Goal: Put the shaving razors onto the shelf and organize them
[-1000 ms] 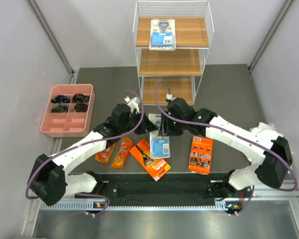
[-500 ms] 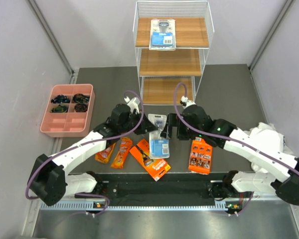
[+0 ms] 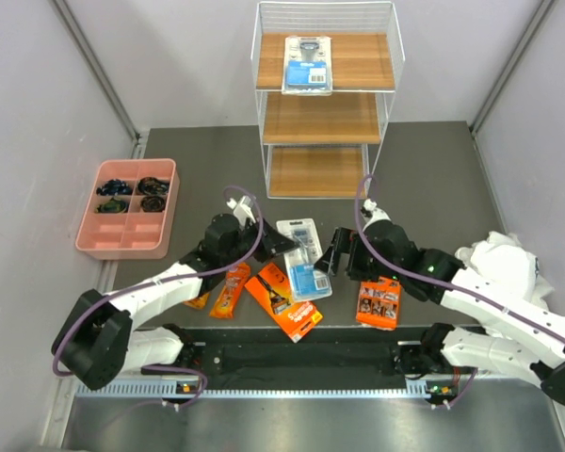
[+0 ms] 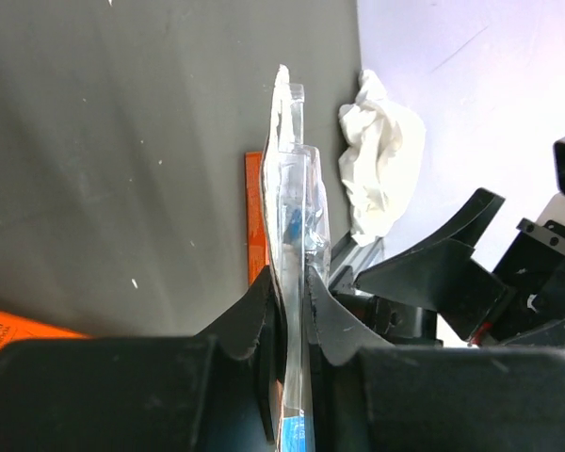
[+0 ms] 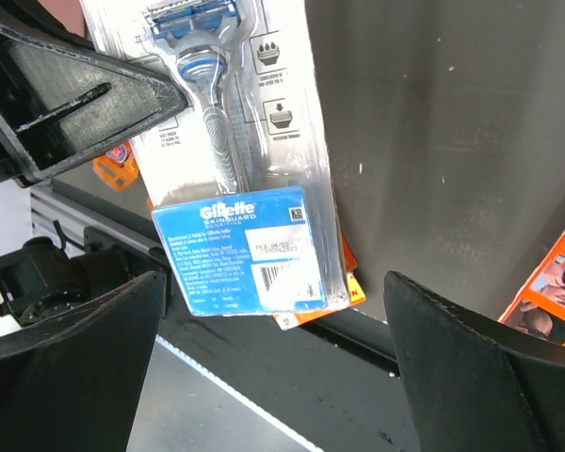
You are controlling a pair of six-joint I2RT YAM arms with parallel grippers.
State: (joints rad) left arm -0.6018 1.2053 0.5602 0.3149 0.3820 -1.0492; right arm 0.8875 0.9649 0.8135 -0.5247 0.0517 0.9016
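We see the left gripper [image 3: 281,243] clamped on the edge of a Gillette blister card [image 3: 304,256] near the middle of the table's [image 3: 433,169] near edge. The right gripper [image 3: 342,252] is spread wide just beside it, gripping nothing. A second blister card [image 3: 307,64] lies on the shelf's [image 3: 358,118] top board, and orange packs [image 3: 284,301] sit along the table's near edge.

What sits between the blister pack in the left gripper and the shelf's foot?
Nothing: in the top view, only bare table separates the blister pack from the shelf.
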